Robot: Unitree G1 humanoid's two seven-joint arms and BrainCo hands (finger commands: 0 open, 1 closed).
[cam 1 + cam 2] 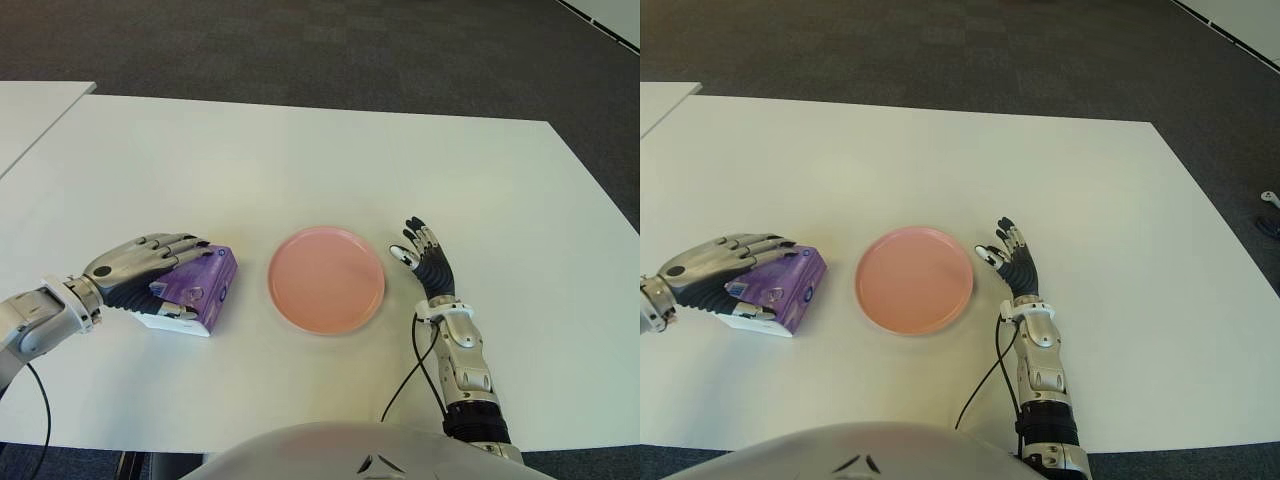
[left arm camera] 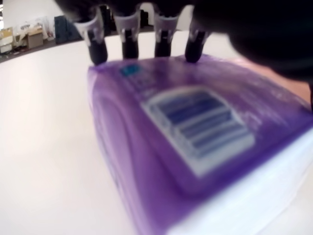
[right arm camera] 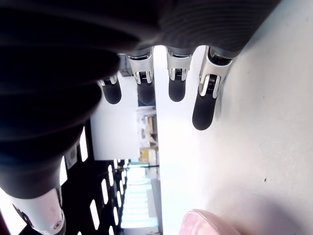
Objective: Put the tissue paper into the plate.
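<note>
- Tissue paper comes as a purple plastic-wrapped pack of tissues (image 1: pixel 197 288) with a white underside; you'll find it lying on the white tabletop (image 1: pixel 300 160), to the left of the round pink plate (image 1: pixel 326 279) and close to it without touching.
- Your left robot hand (image 1: pixel 150 268) covers the tissue pack from the side away from the plate: its fingers (image 1: pixel 180 243) stretch nearly straight across the top of the pack, and its thumb shows against the near side.
- From the left wrist view you see four dark fingertips (image 2: pixel 128 46) set in a row along the far top edge of the pack (image 2: pixel 195 142), touching the wrapper, with a striped printed label on the face below them.
- The pack sits on the tabletop under that hand; you cannot tell from these views whether any part of it is lifted.
- The plate has nothing in it; the tissue pack is outside it.
- Your right robot hand (image 1: pixel 1010 258) shows just to the right of the plate, near its rim, fingers stretched out, slightly spread and holding nothing.
- In the right wrist view the straight fingertips (image 3: pixel 176 88) hang over bare tabletop, and a sliver of the pink plate (image 3: pixel 208 223) shows at the picture's edge.
- A black cable (image 1: pixel 985 385) runs along the tabletop beside the right forearm, on the plate's side of it.
</note>
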